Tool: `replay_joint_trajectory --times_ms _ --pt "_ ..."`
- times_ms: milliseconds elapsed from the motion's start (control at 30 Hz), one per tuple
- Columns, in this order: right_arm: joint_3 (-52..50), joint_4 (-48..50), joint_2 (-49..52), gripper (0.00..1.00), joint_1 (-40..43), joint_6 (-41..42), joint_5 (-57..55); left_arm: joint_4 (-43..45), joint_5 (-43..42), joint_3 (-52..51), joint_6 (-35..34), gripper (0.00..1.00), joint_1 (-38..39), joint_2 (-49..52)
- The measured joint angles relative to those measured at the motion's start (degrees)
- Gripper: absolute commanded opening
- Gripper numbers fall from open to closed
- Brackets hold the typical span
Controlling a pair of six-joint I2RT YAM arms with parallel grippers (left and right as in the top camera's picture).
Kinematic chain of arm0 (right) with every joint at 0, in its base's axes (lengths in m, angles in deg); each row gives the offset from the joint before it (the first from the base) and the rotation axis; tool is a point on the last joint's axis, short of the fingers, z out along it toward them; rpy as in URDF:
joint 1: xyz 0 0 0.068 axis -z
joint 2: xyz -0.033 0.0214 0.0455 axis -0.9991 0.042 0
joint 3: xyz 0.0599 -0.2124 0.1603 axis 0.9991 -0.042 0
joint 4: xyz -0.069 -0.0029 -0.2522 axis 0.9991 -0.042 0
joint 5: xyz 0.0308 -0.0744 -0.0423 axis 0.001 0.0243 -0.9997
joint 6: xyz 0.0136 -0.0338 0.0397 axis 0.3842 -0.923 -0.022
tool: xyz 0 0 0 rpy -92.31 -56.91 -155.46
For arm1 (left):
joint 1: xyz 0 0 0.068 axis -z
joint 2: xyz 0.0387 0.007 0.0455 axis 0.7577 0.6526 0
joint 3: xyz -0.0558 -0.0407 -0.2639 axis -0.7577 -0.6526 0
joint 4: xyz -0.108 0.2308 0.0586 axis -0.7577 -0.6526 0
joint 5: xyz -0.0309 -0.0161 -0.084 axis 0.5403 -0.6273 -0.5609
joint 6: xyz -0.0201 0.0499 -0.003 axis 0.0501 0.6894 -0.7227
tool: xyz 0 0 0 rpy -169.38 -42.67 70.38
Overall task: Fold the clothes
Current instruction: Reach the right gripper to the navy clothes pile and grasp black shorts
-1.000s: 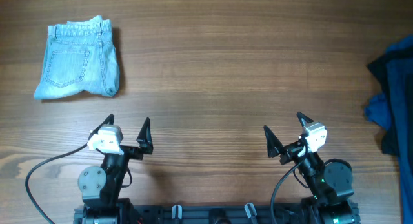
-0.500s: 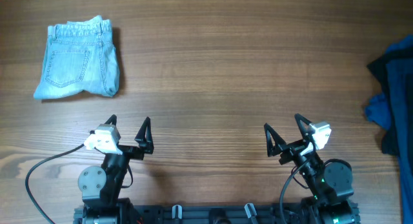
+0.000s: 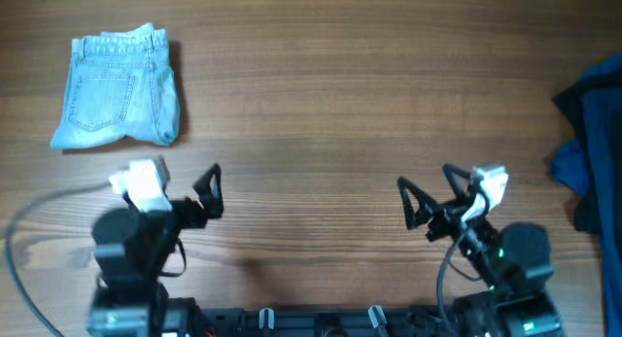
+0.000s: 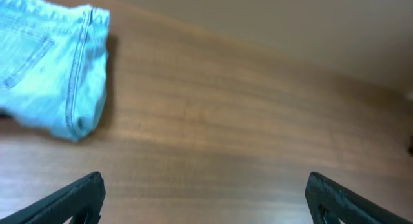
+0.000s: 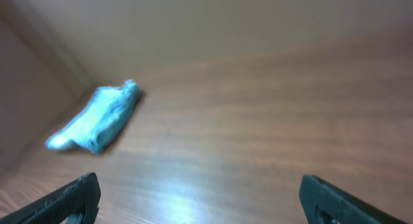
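Note:
A folded pair of light blue jeans [image 3: 119,87] lies at the table's far left. It also shows in the left wrist view [image 4: 48,72] and, small and blurred, in the right wrist view [image 5: 97,117]. A heap of dark blue clothes [image 3: 593,143] lies at the right edge, partly out of frame. My left gripper [image 3: 180,186] is open and empty near the front edge, below the jeans; its fingertips show in the left wrist view [image 4: 205,195]. My right gripper [image 3: 428,196] is open and empty near the front right; it also shows in the right wrist view [image 5: 200,195].
The wooden table [image 3: 340,104] spans the view between the jeans and the dark heap. A grey cable [image 3: 24,240] loops at the front left beside the left arm's base.
The left arm has swung leftward and its camera housing moved up and left. The right gripper has turned slightly to the right. The clothes have not moved.

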Motion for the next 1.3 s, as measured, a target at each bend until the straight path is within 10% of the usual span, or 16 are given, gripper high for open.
replay_joint_trajectory --times_ms 433,1300 --pt "43.21 -29.94 49.09 1.0 0.02 -3.23 2.56 -28.96 -2.84 46.71 -3.54 1.0 0.04 40.72" --pt "68.76 -25.46 90.9 0.75 51.28 2.25 -13.07 -28.11 -5.33 47.67 -0.87 1.0 0.04 47.3"
